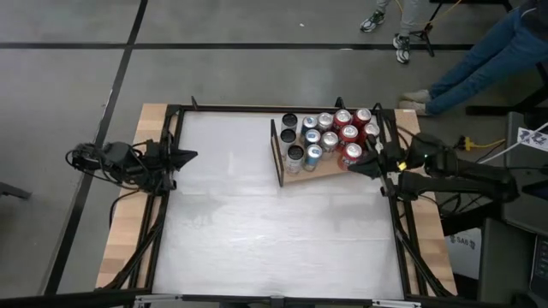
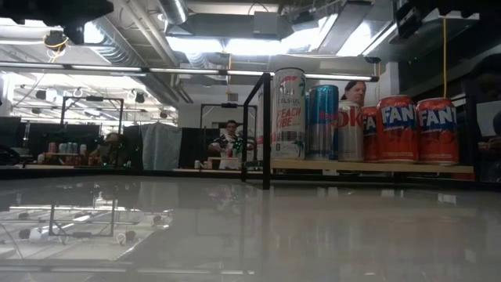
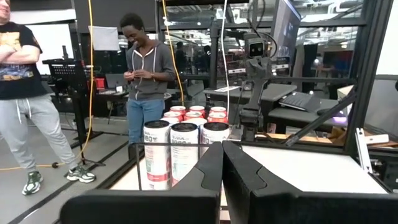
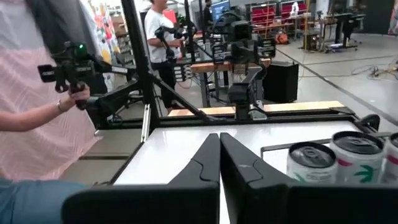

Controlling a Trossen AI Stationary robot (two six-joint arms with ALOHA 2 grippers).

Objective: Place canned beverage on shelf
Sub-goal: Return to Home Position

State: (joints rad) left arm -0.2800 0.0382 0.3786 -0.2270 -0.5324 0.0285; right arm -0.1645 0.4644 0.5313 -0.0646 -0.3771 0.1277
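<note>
The white tabletop (image 1: 257,222) lies inside a black rail, with grey floor around it. At its left edge waits the left gripper (image 1: 190,156). Its two fingers (image 3: 205,174) are pressed together with nothing between them.

Farther right, on the far part of the table, stands the shelf (image 1: 301,178), a light wooden board set a little askew. Its black upright frame (image 1: 276,150) is at the end toward the left arm. The board is full of upright cans in rows: white cans (image 1: 289,128) with black tops next to the frame, then silver and blue cans (image 1: 313,137), then red cans (image 1: 349,133).

At the right edge, the right gripper (image 1: 353,166) is just beside the near right corner of the shelf, close to one red can. Whether it touches the can cannot be told. Its fingers (image 4: 199,168) are closed on each other and hold nothing.
</note>
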